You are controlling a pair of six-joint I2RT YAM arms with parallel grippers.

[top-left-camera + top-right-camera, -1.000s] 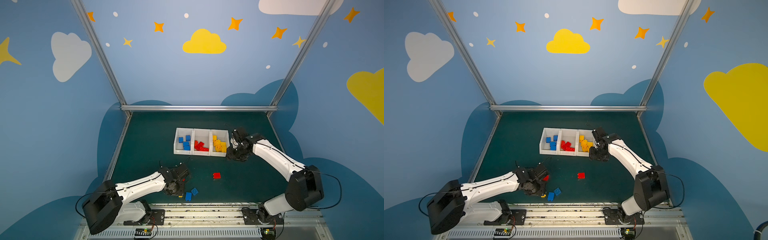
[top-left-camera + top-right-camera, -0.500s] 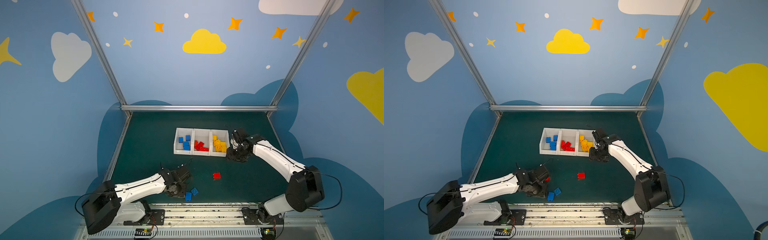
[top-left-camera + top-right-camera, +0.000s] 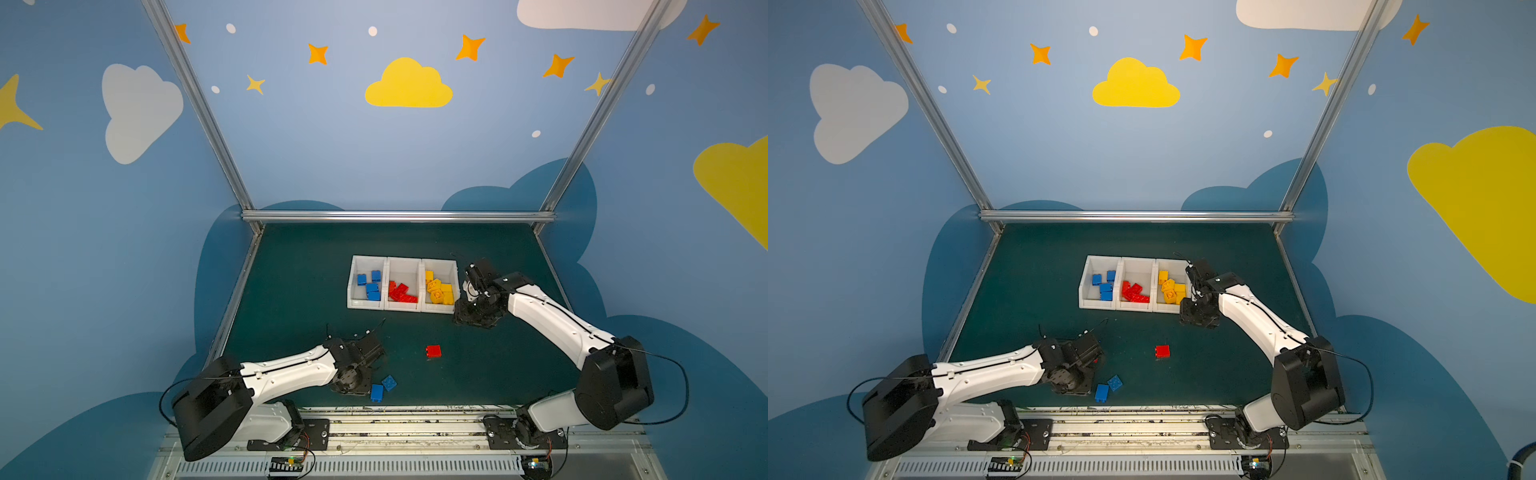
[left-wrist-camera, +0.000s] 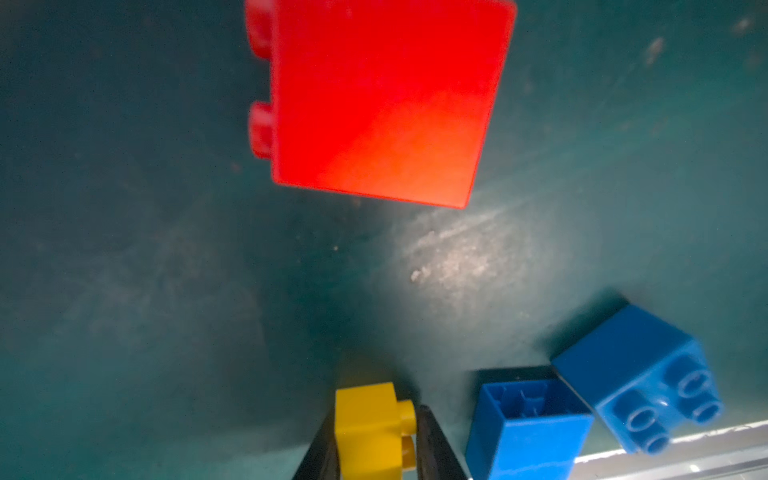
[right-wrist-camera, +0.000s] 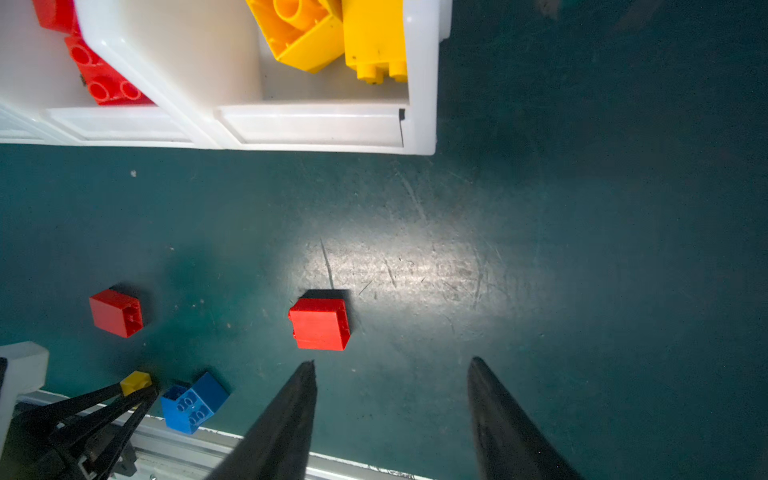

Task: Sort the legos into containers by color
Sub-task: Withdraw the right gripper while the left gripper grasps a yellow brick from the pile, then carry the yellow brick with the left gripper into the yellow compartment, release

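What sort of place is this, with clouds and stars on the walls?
Probably a robot test booth dressed like a playroom: two robot arms are bolted to a rail at a green table, metal framing edges the painted walls, and toy bricks lie sorted in white bins.

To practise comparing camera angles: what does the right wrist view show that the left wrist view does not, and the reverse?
Only the right wrist view: the white bins, the sorted bricks in them, a second red brick on the mat, and the open right gripper. Only the left wrist view: the studs of the yellow brick, close up, pointing sideways. Both: the left gripper shut on that yellow brick, two blue bricks, a red brick and the mat.
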